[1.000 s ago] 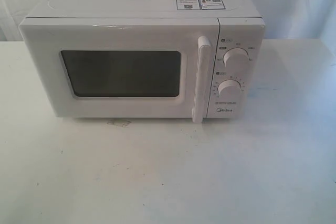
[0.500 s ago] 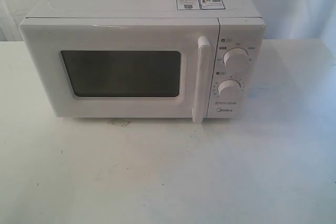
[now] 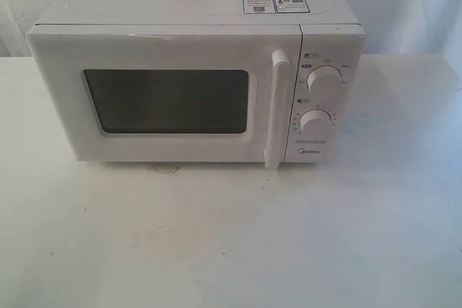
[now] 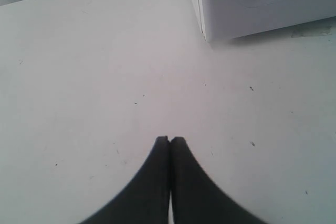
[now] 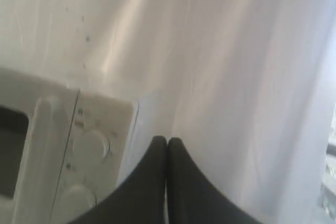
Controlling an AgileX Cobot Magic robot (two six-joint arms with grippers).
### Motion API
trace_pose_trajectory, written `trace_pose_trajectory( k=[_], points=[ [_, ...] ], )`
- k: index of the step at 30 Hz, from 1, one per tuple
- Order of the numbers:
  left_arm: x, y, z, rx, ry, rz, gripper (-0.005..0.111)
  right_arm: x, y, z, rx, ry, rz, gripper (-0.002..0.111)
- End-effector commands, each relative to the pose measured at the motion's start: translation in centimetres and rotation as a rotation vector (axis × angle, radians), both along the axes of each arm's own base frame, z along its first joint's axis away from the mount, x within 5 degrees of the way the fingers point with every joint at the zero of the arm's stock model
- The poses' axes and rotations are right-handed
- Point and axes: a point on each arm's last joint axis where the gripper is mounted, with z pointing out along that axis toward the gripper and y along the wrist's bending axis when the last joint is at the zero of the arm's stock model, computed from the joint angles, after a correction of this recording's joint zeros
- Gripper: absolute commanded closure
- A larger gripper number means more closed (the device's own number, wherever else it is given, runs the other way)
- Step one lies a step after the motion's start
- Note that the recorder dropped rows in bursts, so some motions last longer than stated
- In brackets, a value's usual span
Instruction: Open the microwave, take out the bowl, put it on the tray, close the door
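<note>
On table [image 3: 231, 243]: microwave [image 3: 198, 84] w/ door [image 3: 166, 48] shut flush.
L gripper [image 4: 169, 139] pinched closed, empty, off microwave's front corner, window side; R gripper [image 5: 167, 139] likewise closed, empty, near its knob panel [image 5: 89, 156].

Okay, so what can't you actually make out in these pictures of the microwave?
Inside the microwave: in the exterior view, the shut door has a dark window that shows nothing, so no bowl can be confirmed.
The tray: in no view.
The stickers on top: exterior view, print too small to read.
Markings at the knobs: right wrist view, blurred.
The arms: outside the exterior view; the wrist views show only the closed left gripper and right gripper.
</note>
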Motion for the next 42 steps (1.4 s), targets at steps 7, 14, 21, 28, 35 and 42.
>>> trace_pose_trajectory(
  k=[7, 14, 21, 28, 35, 42],
  points=[
    [0.0, 0.0, -0.1, -0.008, 0.002, 0.0, 0.107, -4.1, -0.9, 6.6, 0.22, -0.674, 0.041, 0.108],
    [0.0, 0.0, -0.1, -0.008, 0.002, 0.0, 0.107, -2.2, -0.6, 13.9, 0.11, -0.432, -0.016, 0.108],
    [0.0, 0.0, -0.1, -0.008, 0.002, 0.0, 0.107, 5.8, -0.2, 13.6, 0.059, 0.201, -0.039, 0.108],
    [0.0, 0.0, -0.1, -0.008, 0.002, 0.0, 0.107, 11.1, 0.1, 8.9, 0.034, 0.562, -0.052, 0.108],
    [0.0, 0.0, -0.1, -0.008, 0.002, 0.0, 0.107, 13.6, 0.2, 6.9, 0.033, 0.659, -0.054, 0.108],
    [0.0, 0.0, -0.1, -0.008, 0.002, 0.0, 0.107, 17.2, 0.4, 2.8, 0.075, 0.839, -0.062, 0.108]
  ],
)
